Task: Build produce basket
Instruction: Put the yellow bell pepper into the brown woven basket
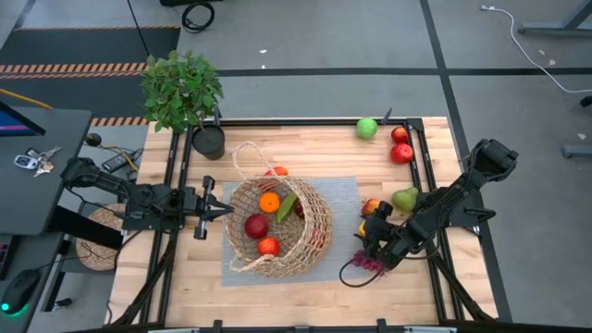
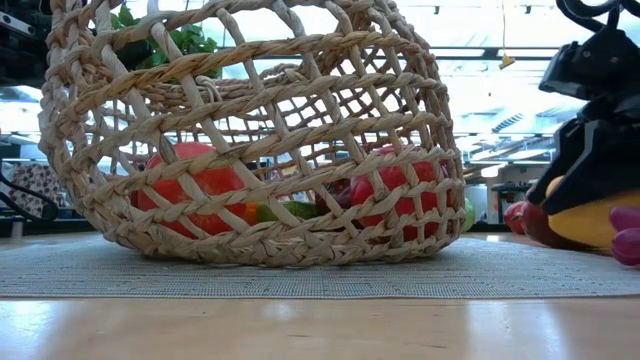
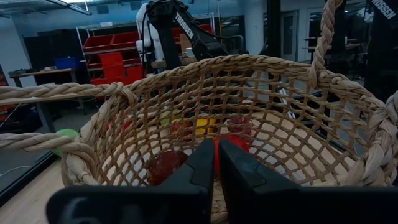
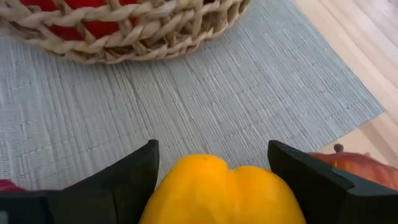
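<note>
while angled low, right claw (image 4: 211,180) clamps yellow pepper (image 4: 217,190) beside basket (image 1: 277,227).

one basket (image 1: 277,227), several red apples (image 1: 400,145), one green apple (image 1: 367,128), one pear (image 1: 405,198)

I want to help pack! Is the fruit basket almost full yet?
About halfway. The basket already holds an orange, red fruits and something green. The right gripper is closed around a yellow pepper. The pear, grapes, green apple and red apples wait outside.
</note>
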`<control>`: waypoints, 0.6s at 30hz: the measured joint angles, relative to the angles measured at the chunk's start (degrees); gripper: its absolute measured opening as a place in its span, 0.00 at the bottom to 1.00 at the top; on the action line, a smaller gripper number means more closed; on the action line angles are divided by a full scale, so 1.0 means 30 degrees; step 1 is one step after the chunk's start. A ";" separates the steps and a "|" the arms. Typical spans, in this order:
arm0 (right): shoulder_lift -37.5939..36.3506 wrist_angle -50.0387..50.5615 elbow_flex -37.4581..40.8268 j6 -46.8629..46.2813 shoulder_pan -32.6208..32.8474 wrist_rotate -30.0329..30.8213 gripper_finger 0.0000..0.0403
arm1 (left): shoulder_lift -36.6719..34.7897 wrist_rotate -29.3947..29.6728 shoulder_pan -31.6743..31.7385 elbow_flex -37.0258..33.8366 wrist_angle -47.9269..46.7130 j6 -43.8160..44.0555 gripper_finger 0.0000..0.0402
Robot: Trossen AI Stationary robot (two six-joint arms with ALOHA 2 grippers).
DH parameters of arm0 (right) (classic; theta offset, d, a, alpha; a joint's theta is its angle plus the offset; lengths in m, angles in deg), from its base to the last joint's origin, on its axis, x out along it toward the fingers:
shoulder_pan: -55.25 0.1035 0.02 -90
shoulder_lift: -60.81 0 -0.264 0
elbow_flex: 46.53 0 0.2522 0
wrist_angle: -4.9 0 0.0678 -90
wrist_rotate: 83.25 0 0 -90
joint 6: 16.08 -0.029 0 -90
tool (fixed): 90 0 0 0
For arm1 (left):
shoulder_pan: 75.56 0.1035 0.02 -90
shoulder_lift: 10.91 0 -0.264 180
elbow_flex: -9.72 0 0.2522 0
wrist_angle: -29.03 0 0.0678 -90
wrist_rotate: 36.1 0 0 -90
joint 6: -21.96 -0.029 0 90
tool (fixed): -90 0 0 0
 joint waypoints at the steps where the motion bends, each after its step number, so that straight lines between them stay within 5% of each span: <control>1: 0.0000 -0.0104 -0.0007 0.0056 0.0000 0.0007 0.74 | 0.0006 0.0000 0.0000 0.0001 0.0002 -0.0002 0.07; 18: 0.0000 -0.0378 -0.1492 0.2111 -0.0547 0.1006 0.73 | 0.0007 0.0000 0.0002 0.0002 0.0002 -0.0002 0.07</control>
